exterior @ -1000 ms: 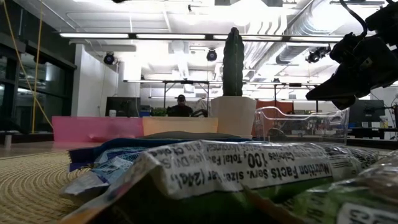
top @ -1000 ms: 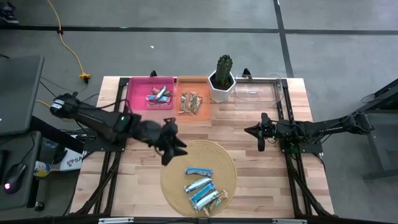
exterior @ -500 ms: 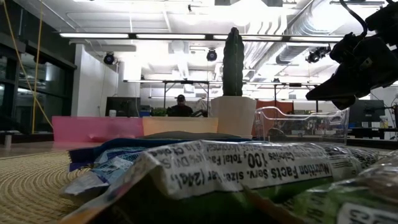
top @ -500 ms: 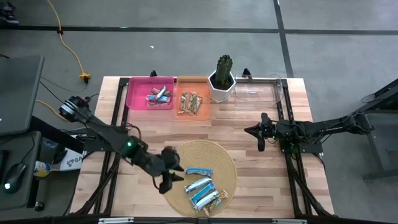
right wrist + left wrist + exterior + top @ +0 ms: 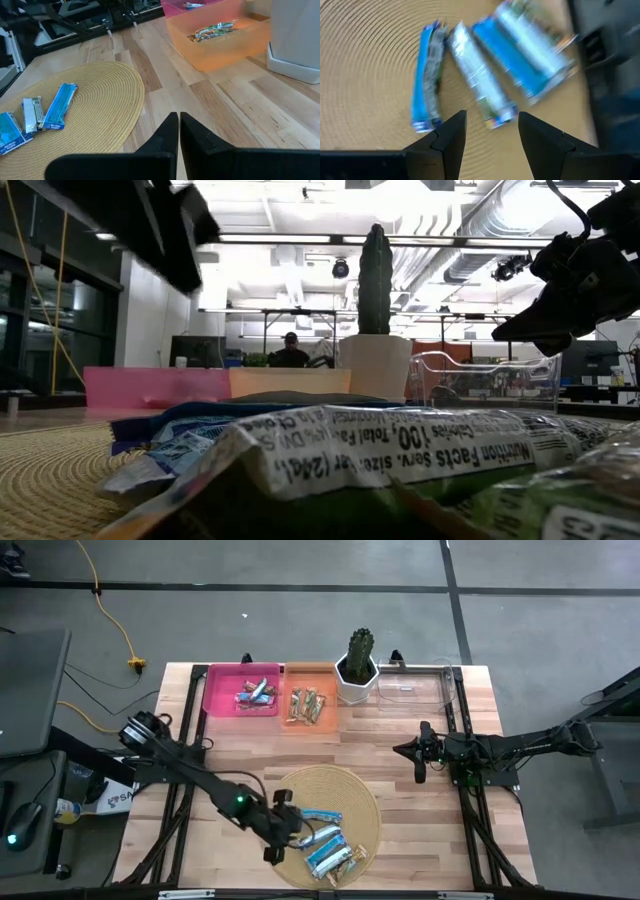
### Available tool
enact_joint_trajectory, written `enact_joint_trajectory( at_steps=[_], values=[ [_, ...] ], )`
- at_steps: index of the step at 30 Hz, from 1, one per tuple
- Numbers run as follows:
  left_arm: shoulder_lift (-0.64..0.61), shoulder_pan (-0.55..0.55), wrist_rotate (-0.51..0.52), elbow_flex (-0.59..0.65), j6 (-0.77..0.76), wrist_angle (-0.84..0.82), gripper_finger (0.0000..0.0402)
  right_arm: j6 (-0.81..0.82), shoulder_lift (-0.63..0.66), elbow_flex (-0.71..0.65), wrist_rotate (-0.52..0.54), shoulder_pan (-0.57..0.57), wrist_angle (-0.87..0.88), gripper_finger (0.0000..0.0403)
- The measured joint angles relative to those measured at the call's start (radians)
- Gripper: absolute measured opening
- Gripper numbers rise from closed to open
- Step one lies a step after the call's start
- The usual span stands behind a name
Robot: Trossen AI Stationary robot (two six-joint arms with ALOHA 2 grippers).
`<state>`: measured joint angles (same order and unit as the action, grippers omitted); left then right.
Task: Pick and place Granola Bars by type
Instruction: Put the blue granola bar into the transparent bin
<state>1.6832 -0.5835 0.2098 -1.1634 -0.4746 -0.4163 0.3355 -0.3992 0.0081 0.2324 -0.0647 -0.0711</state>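
Though upside down, "Nutrition Facts" wrapper (image 5: 400,455)

The wooden worktop (image 5: 390,755) is seen bearing a pink bin (image 5: 224,690), an orange bin (image 5: 311,673), a white cactus pot (image 5: 357,686) and a clear tray (image 5: 420,690) along its far edge. A round woven mat (image 5: 320,790) is laid near the front edge.
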Motion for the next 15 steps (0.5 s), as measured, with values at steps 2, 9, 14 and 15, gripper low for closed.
enact_joint_trajectory(
  at_steps=[2,9,14,15],
  values=[
    [0.029,0.002,0.011,0.000,0.069,0.008,0.0177,-0.002,0.000,0.000,0.000,0.000,0.000,0.0000],
    [0.076,0.035,0.057,0.000,0.189,0.008,0.0177,0.000,0.000,0.000,0.000,0.000,0.001,0.0000],
    [0.082,0.062,0.067,0.000,0.237,0.019,0.0177,-0.001,0.000,0.000,0.000,0.000,0.003,0.0000],
    [0.083,0.068,0.065,0.000,0.248,0.023,0.0177,0.000,0.000,0.000,0.000,0.000,0.002,0.0000]
  ],
)
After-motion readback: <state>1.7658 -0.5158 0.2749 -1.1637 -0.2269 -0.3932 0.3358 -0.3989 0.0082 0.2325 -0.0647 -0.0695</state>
